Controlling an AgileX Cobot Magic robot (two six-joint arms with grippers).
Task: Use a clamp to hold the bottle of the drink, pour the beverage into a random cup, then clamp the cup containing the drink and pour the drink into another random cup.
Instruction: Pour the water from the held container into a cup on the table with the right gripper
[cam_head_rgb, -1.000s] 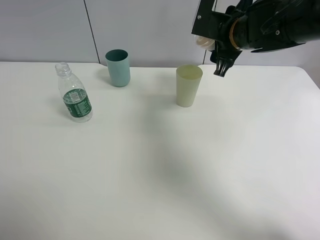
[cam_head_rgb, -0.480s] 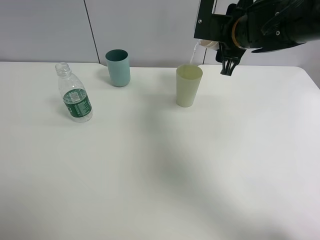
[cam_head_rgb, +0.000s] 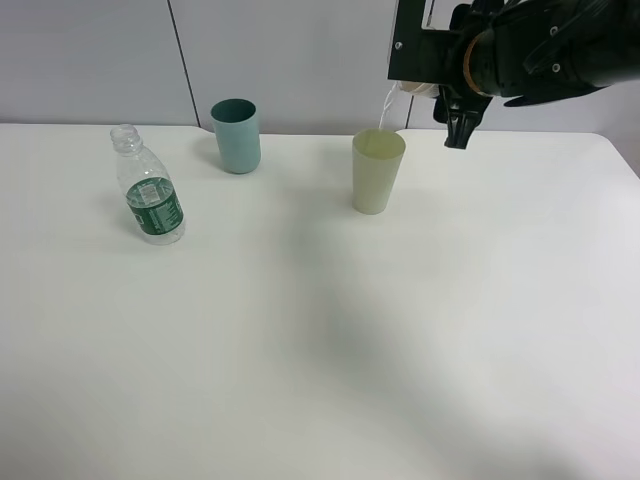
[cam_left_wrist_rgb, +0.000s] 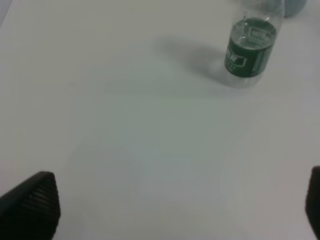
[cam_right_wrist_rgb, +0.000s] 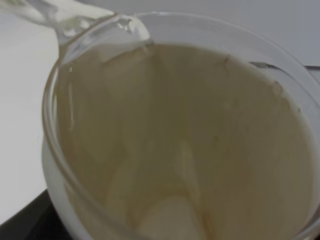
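High at the back right, my right gripper (cam_head_rgb: 442, 92) is shut on the cup containing the drink (cam_head_rgb: 413, 88), tipped on its side. A thin stream of the clear beverage (cam_head_rgb: 384, 108) falls from its white rim into the pale yellow-green tumbler (cam_head_rgb: 378, 172) just below. The right wrist view shows the cup's cream inside (cam_right_wrist_rgb: 190, 145) with liquid running over the rim (cam_right_wrist_rgb: 75, 22). The bottle of the drink (cam_head_rgb: 148, 192), clear with a dark green label, stands upright at the left. My left gripper (cam_left_wrist_rgb: 172, 207) is open above the bare table, well short of the bottle (cam_left_wrist_rgb: 251, 47).
A darker teal tumbler (cam_head_rgb: 236, 135) stands at the back, between the bottle and the pale tumbler. The white table (cam_head_rgb: 320, 350) ends at a grey wall behind the cups. The right arm's black body (cam_head_rgb: 540, 45) hangs over the back right corner.
The right gripper has rolled the cup further over and shifted slightly right. A stream of liquid now runs from the rim into the pale tumbler; at first none showed.
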